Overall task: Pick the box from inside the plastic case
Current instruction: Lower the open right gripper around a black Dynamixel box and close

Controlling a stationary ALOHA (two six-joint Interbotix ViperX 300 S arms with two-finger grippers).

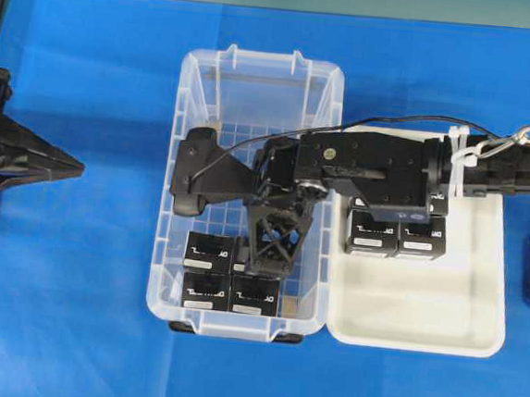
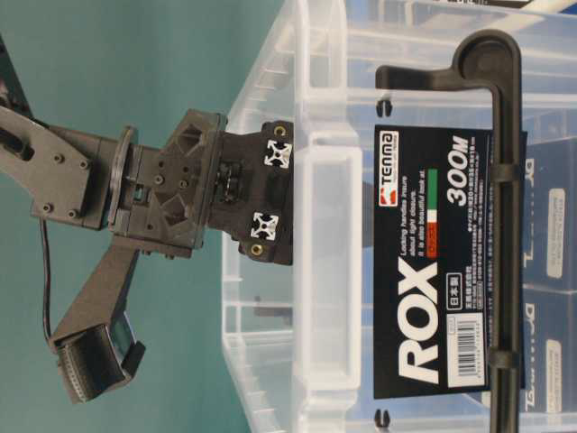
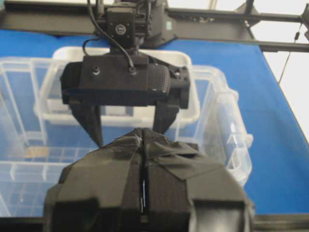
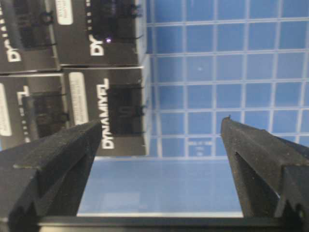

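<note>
The clear plastic case [image 1: 191,108] lies mid-table. Several small black boxes sit at its near end, among them one [image 1: 210,248] beside my right gripper and two more [image 1: 206,289] [image 1: 255,293] in front. My right gripper [image 1: 274,255] points down inside the case. In the right wrist view it [image 4: 161,123] is open and empty over the grid floor, with a box [image 4: 108,113] just beyond its left finger [image 4: 58,154]. My left gripper [image 1: 77,171] is shut and empty, left of the case. In the left wrist view it [image 3: 143,131] faces the case [image 3: 227,121].
A white tray [image 1: 422,314] stands right of the case and holds at least four black boxes [image 1: 371,234] [image 1: 422,238], some partly under the right arm. The table-level view shows the case wall [image 2: 320,225] with a black ROX label [image 2: 433,271]. Blue cloth covers the table [image 1: 69,311].
</note>
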